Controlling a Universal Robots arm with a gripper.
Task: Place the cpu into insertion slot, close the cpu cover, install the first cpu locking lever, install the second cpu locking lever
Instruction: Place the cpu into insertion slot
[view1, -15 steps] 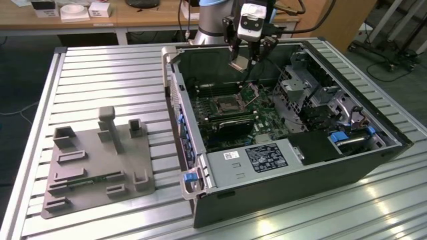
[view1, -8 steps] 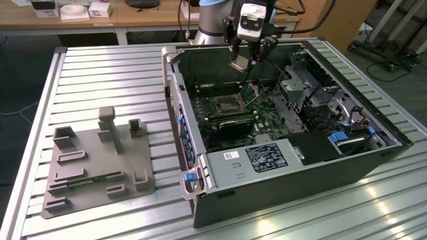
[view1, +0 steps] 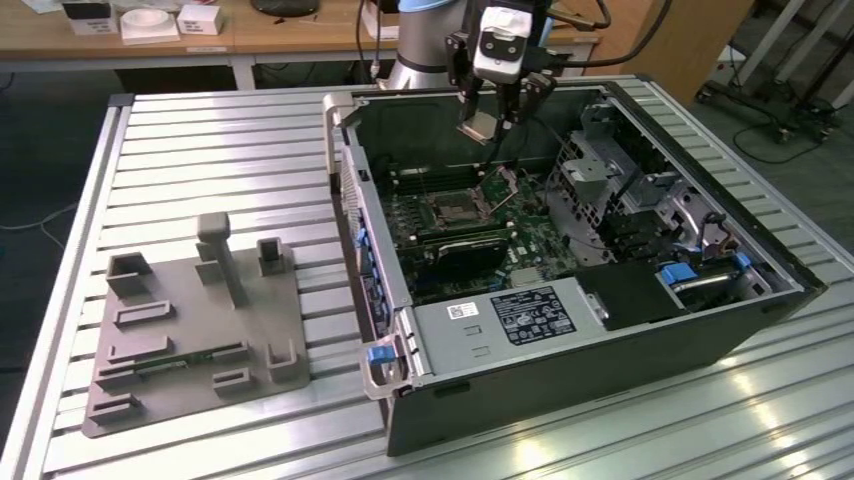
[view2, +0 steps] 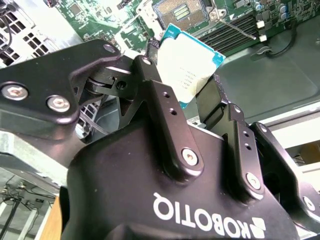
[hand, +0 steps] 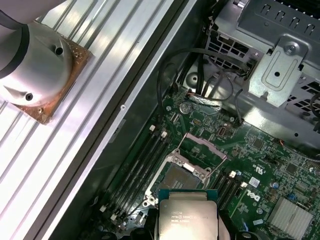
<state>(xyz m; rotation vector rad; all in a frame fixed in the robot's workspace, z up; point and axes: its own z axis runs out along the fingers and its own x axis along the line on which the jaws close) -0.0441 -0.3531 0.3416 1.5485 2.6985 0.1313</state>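
Note:
My gripper (view1: 491, 118) hangs over the open computer case, shut on the cpu (view1: 478, 128), a small square chip with a silvery top. In the second wrist view the two black fingers (view2: 160, 95) clamp the cpu (view2: 192, 65) by opposite edges. The insertion slot (hand: 182, 182) lies bare on the green motherboard directly below the cpu (hand: 187, 217), with a clear gap between them. The cpu cover (hand: 206, 147) stands swung up at the slot's right edge in the exterior view. In the exterior view the slot (view1: 454, 208) sits below and slightly to the left of the gripper.
The case walls (view1: 350, 190) ring the motherboard. A metal drive cage (view1: 614, 180) rises on the exterior view's right, and the labelled power supply (view1: 521, 312) sits at the front. Black memory slots (hand: 145, 160) flank the socket. A grey fixture plate (view1: 187, 320) rests on the slatted table.

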